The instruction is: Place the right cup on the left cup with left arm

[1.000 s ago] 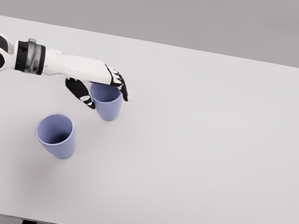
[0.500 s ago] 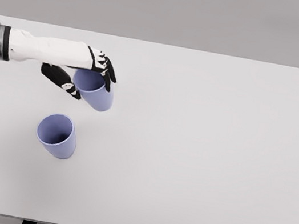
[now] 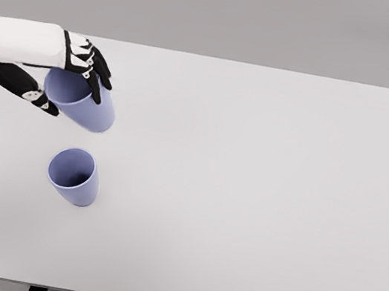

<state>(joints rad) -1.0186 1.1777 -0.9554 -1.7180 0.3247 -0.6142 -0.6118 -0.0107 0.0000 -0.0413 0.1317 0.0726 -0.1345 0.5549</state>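
The left hand (image 3: 49, 74) grasps a lavender cup (image 3: 81, 101) near its rim, dark fingers (image 3: 94, 71) curled over the far side and the thumb (image 3: 24, 87) against the near side. This held cup is lifted off the white bench (image 3: 260, 202) and tilted, its open mouth turned toward the camera and left, its base pointing down and right. Nothing shows inside it. A second lavender cup (image 3: 74, 176) stands upright on the bench, just below the held cup in the picture and apart from it. Its mouth is open and its interior looks empty.
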